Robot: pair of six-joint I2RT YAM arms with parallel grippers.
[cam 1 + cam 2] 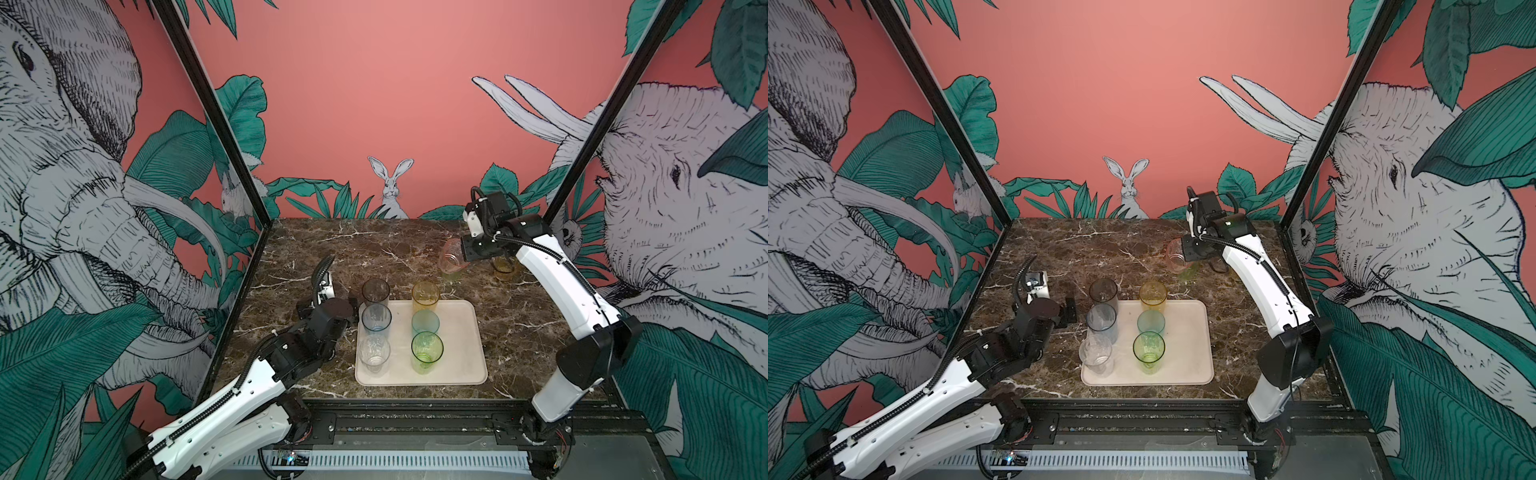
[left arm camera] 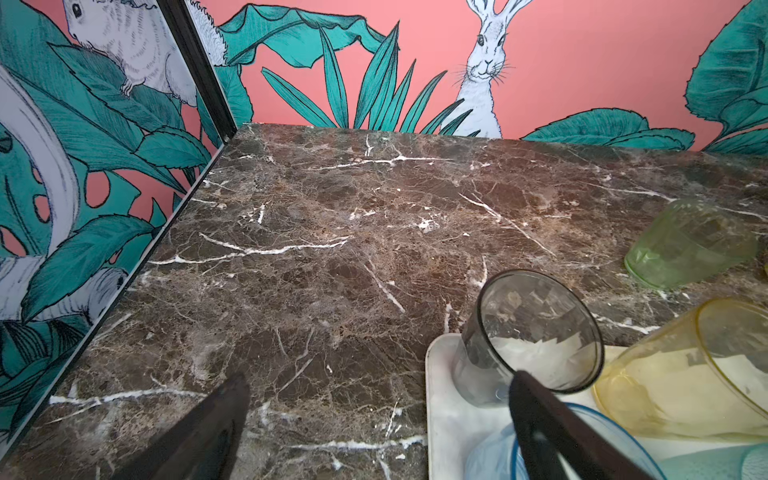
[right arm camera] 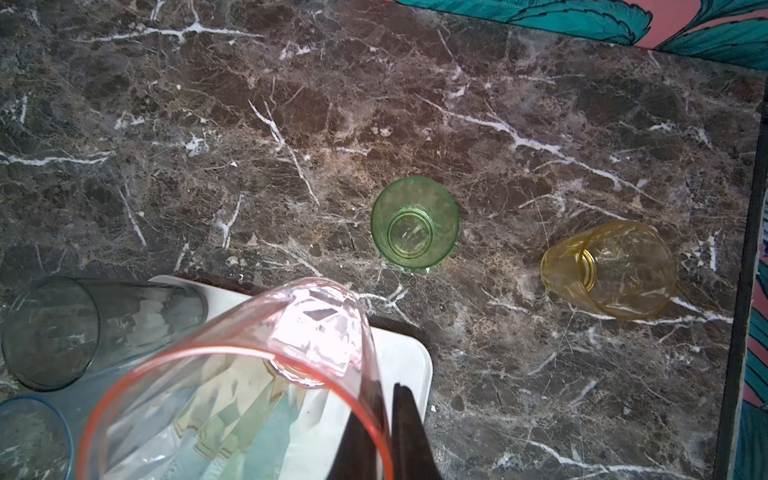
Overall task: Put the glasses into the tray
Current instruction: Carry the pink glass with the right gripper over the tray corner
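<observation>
**Worktop:** dark brown marble-patterned slab with white veins [image 1: 374,249], flat, running from the near edge to the far wall.

**Far wall:** coral-pink printed panel [image 1: 365,83], matt and evenly lit. A white hare drawing [image 1: 390,187] stands at the centre of its base, flanked by teal leaf prints [image 1: 316,195].

**Side walls:** the left side panel [image 1: 62,166] and the right side panel [image 1: 685,187] carry grey line-drawn animals among teal foliage on pink.

**Frame:** two black posts, left [image 1: 216,116] and right [image 1: 609,116], rise from the far corners.

**Near edge:** black metal rail [image 1: 415,422], with a white slotted cable duct [image 1: 415,459] nearer still.

**Lighting:** soft, with no hard shadows on the worktop.
</observation>
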